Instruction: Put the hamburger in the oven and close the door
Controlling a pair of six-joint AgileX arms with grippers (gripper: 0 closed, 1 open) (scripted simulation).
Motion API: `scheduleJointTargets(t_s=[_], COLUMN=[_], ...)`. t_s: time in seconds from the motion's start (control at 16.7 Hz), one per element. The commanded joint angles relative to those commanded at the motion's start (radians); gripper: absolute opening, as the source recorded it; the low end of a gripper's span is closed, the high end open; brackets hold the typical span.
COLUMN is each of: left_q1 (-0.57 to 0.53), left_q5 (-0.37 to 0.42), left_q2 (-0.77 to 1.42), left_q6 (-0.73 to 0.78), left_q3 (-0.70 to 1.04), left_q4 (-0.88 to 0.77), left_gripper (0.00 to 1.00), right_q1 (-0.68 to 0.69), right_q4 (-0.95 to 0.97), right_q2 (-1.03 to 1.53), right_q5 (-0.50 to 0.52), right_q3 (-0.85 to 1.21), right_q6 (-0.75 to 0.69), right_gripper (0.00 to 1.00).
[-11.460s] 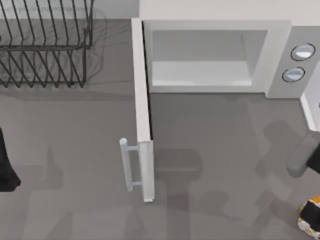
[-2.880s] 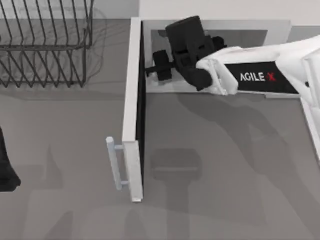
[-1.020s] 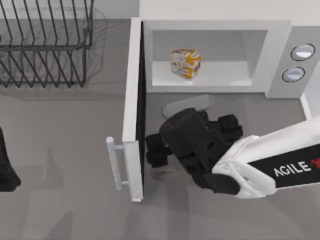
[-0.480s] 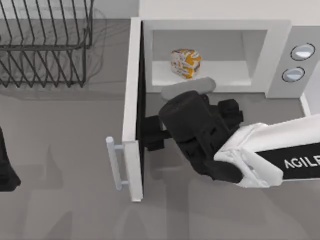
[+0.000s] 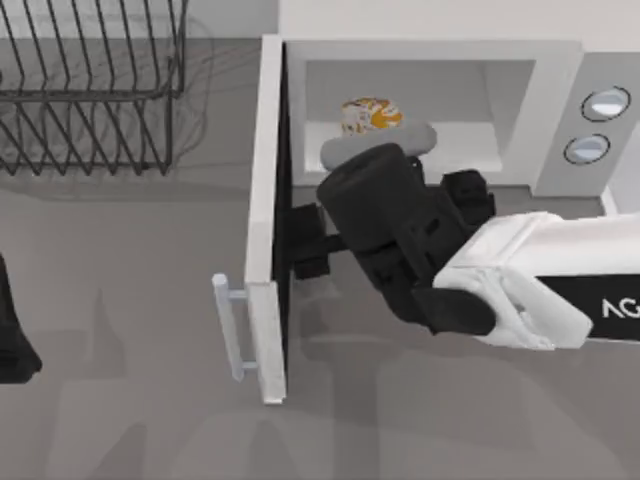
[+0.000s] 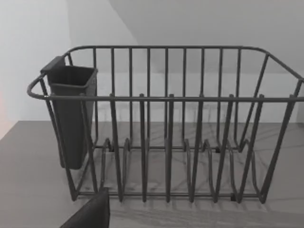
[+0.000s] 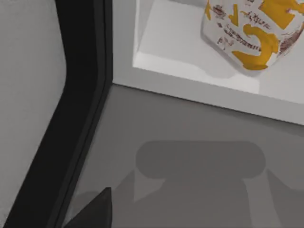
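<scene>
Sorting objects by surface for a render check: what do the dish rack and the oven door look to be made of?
Dish rack: thin dark bars, probably coated metal wire, matte. Door: smooth white slab, likely painted metal or plastic, with a dark, slightly glossy inner face, possibly glass.

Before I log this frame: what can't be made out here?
- Hamburger: in the top view its near side is covered by the right arm; in the right wrist view the picture edge cuts it off.
- Right tool: black against the door's dark inner face in the top view, so contact and finger state cannot be told.
- Left tool: parked at the table's left edge, cut off by the frame.
</scene>
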Motion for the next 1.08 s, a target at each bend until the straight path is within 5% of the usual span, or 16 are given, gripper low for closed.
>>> scheduleJointTargets(t_s=[1.08], left_q1=[0.000], left_q5=[0.000], left_q2=[0.000], left_q6=[0.000], left_q3=[0.000], left_q4=[0.000], left_gripper=[1.00], right_q1=[-0.006], right_q4=[-0.212], right_q2=[-0.068], right_q5=[-0.016], right_q3=[0.037], right_q6=[0.000], right_gripper=[1.00])
